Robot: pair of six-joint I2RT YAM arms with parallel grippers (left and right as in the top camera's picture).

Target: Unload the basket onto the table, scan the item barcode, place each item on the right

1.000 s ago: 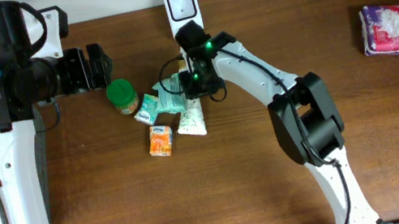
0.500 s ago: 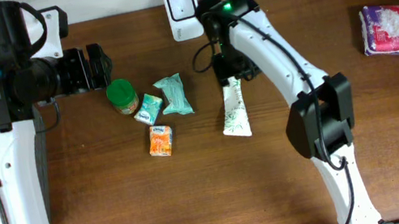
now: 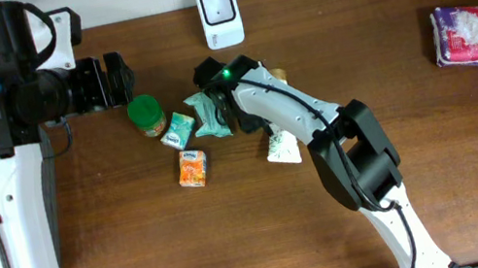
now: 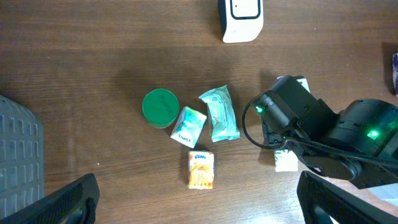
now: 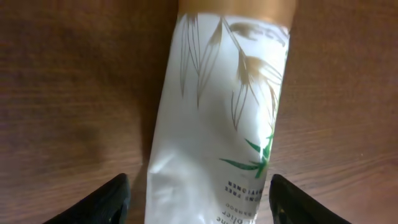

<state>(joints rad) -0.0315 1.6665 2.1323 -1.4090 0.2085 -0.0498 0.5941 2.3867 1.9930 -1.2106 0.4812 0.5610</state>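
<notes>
Overhead, just one tube, half hidden beneath right gripper; one scanner at twelve o'clock. Right and left gripper fingers spread, empty.

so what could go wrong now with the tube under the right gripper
The tube lies flat under the open right gripper; its glossy skin might slip in a grasp. No barcode shows on its upward face, so the scanner may read nothing. The gripper also sits close to the teal pouch and could nudge it.
</notes>
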